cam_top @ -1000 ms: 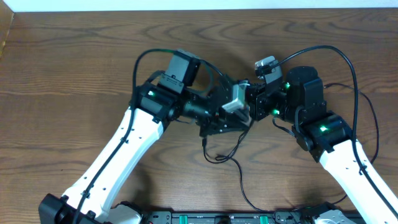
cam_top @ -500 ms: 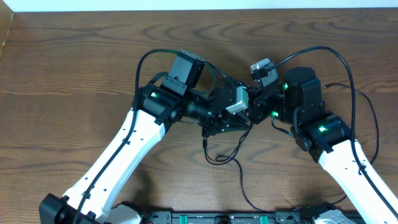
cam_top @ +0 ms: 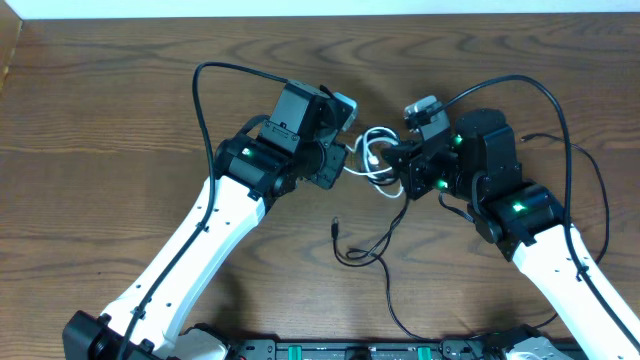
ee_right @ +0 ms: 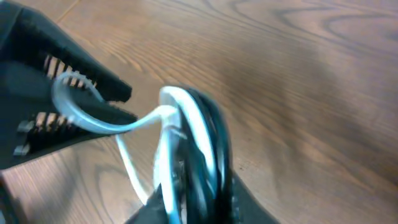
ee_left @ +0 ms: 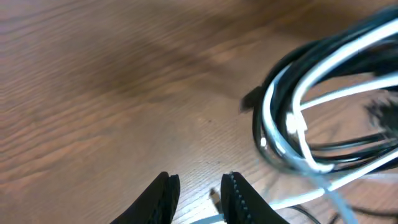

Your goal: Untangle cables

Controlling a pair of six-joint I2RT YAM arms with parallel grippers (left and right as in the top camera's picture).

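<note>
The left claw [ee_left: 199, 182] is part open at a strand of the white cable [ee_right: 171, 99], which is stretched above the table [cam_top: 100, 100]. The white loops, wound together with the black cable [ee_right: 210, 149], are in the opening right claw [ee_right: 194, 198]. The black tail is spread over the wood between the arms.

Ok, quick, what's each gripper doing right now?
The left gripper is part open at a strand of the white cable.
The right gripper is opening around the tangled coil of black and white cord.
</note>
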